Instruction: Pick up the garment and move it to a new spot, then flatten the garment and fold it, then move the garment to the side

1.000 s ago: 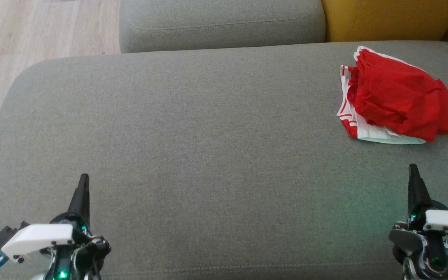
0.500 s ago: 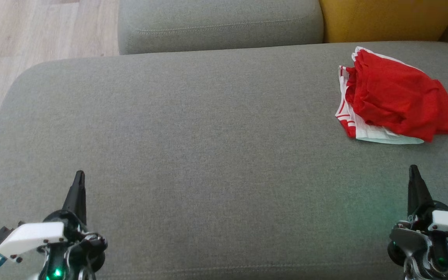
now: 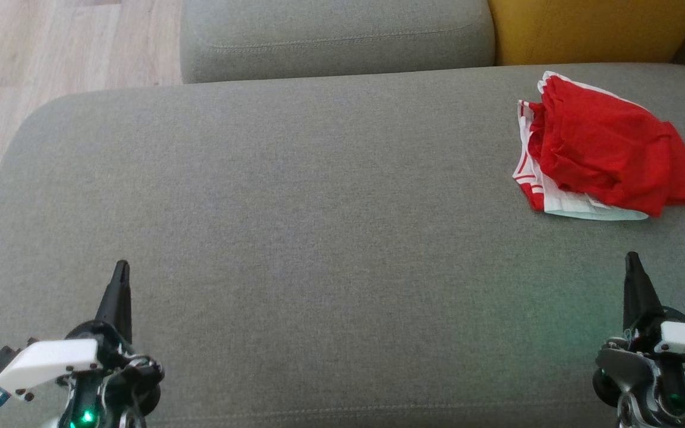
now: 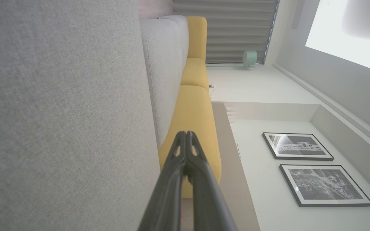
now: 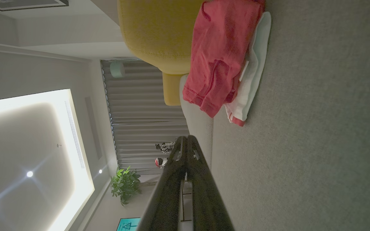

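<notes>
**Grey seat cushion** (image 3: 319, 238): the broad fabric surface that carries the scene. Its rounded far-left corner borders a wooden floor (image 3: 51, 47).

**Grey back cushion** (image 3: 336, 35): lies along the middle of the seat cushion's far edge.

**Yellow cushion** (image 3: 592, 30): sits beside the grey back cushion, behind the far-right corner.

**Garment** (image 3: 604, 148): red cloth with white striped trim, folded into a rough bundle near the far-right corner of the seat cushion, just in front of the yellow cushion. The trim shows along the bundle's left and near sides. The garment is folded, if not neatly, and nothing touches it.

**Right gripper** (image 3: 632, 257): hovers by the near-right corner, pointing toward the far edge. Its two dark fingers are pressed together into a single tip and pinch nothing (the right wrist view confirms the closed tip). The garment lies ahead of it, clearly apart.

**Left gripper** (image 3: 121, 265): hovers by the near-left corner, well apart from the garment. Its fingers are likewise pressed together and empty.

**Framed pictures** (image 4: 297, 146): two of them hang on a pale wall in the left wrist view.

**Potted plant** (image 5: 125, 184): stands in the background of the right wrist view.
</notes>
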Robot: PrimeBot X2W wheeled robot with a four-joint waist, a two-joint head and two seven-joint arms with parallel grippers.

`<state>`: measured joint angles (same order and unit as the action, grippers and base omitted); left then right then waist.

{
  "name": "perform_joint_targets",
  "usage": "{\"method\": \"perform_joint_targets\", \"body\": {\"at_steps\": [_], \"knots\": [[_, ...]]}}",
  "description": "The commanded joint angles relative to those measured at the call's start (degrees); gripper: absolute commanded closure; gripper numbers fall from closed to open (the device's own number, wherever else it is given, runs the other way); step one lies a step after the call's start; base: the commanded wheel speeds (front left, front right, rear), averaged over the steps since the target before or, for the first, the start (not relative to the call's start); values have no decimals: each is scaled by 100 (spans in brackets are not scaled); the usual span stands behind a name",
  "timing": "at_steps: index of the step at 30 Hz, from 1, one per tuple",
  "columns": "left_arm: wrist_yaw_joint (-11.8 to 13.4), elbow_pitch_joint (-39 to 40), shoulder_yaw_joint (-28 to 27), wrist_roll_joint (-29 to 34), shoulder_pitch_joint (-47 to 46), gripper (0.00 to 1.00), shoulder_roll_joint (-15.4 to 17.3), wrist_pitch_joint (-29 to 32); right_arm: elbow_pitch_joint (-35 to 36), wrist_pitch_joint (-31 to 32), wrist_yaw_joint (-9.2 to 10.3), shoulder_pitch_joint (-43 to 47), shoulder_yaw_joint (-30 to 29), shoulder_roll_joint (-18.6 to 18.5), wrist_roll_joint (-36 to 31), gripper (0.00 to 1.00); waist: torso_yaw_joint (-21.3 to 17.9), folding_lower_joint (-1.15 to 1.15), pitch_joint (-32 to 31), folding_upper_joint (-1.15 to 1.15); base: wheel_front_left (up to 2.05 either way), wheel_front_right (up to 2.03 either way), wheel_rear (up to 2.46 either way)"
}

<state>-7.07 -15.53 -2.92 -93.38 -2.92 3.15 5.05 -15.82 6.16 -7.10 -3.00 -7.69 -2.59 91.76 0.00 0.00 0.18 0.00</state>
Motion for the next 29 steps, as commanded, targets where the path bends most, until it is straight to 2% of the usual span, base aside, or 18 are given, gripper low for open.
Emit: {"method": "perform_joint_targets", "body": {"at_steps": [1, 29], "knots": [[-42, 153, -228, 11, -316, 100, 69, 38, 179, 33, -39, -319, 116, -29, 40, 100, 0, 0, 0, 0, 0, 0, 0], [-42, 152, -270, 47, -319, 100, 40, 72, 179, 33, -39, -319, 117, -29, 41, 100, 0, 0, 0, 0, 0, 0, 0]]}}
